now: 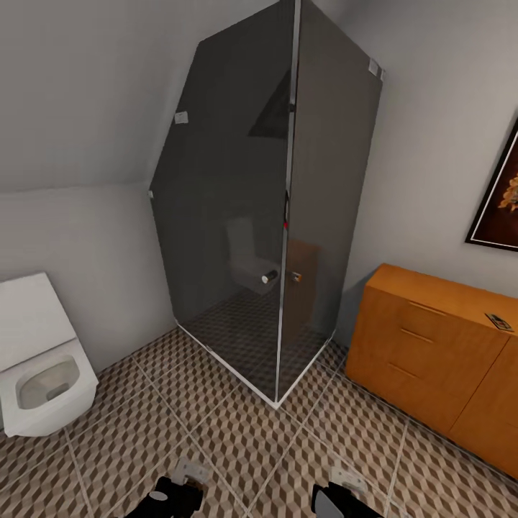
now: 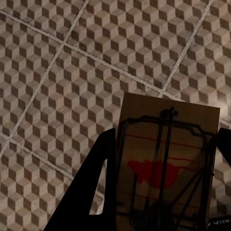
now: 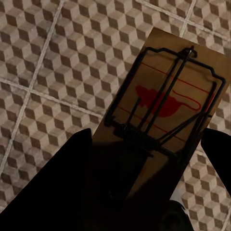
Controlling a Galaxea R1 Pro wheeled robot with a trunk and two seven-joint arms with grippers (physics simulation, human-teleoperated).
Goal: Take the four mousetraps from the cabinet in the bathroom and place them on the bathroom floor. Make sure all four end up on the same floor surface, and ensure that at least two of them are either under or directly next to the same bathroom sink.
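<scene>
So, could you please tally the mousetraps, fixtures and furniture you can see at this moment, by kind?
Mousetraps: 3, one in the left gripper (trap), one in the right gripper (trap), one on the cabinet top
Cabinet: 1
Toilet: 1
Shower enclosure: 1
Framed picture: 1
Total: 7

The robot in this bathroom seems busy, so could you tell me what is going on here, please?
Each hand carries a mousetrap above the cube-patterned bathroom floor. The left hand holds one mousetrap, and the right hand holds another mousetrap. Ahead stand the dark glass shower, a toilet to the left, and the orange cabinet to the right, with a small flat item on top. Neither held trap is on the floor yet.
</scene>
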